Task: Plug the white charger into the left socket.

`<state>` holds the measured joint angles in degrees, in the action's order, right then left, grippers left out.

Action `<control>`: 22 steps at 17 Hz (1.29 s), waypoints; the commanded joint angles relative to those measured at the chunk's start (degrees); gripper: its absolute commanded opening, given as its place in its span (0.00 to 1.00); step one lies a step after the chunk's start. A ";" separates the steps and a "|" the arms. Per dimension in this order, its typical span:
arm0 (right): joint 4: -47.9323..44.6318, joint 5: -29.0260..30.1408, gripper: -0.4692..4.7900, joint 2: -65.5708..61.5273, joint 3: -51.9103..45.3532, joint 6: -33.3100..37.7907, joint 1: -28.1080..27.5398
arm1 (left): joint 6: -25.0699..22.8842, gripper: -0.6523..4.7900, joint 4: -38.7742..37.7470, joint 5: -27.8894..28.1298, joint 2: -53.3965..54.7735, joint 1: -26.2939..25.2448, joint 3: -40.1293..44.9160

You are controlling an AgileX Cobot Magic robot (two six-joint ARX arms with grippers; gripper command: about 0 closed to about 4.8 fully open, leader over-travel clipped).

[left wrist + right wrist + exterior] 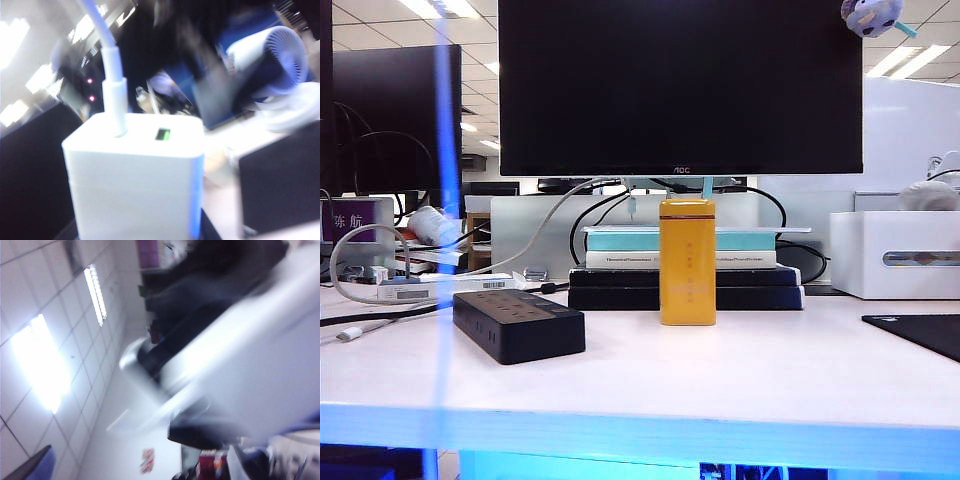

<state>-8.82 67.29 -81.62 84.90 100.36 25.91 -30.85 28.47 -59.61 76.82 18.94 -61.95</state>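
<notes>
The white charger (137,175) filled the lower middle of the left wrist view, very close to the camera. A thin white cable (107,65) went up from its top, next to a small greenish port (162,134). The left gripper's own fingers could not be seen there, so I could not tell if that claw was apart, together, or clamped on the charger.

In the exterior view, the black power strip (518,322) lay on the white table (720,380) at the lower left. Its left socket (485,300) had nothing in it. A yellow tin (687,262) stood in the middle, in front of a stack of books (620,262) under a black monitor (680,85). No arm showed in that view.

The right wrist view was very blurry and showed ceiling lights (40,360). I could not tell how the right gripper's claw stood.
</notes>
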 commanded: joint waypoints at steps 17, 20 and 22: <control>-7.32 -10.34 1.00 2.78 0.35 -37.46 -7.37 | 33.35 0.28 -11.74 -31.43 -0.26 -8.02 -0.22; -6.36 -5.73 1.00 2.69 0.35 -43.98 -7.34 | 32.81 0.28 -10.99 -30.01 -0.28 -8.04 -0.22; -1.75 -4.28 1.00 2.69 0.35 -49.83 -7.28 | 32.83 0.28 -10.03 -29.46 -0.26 -8.07 -0.22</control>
<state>-13.30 62.50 -79.07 84.93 54.83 18.59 2.17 17.12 -89.49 76.79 10.92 -61.95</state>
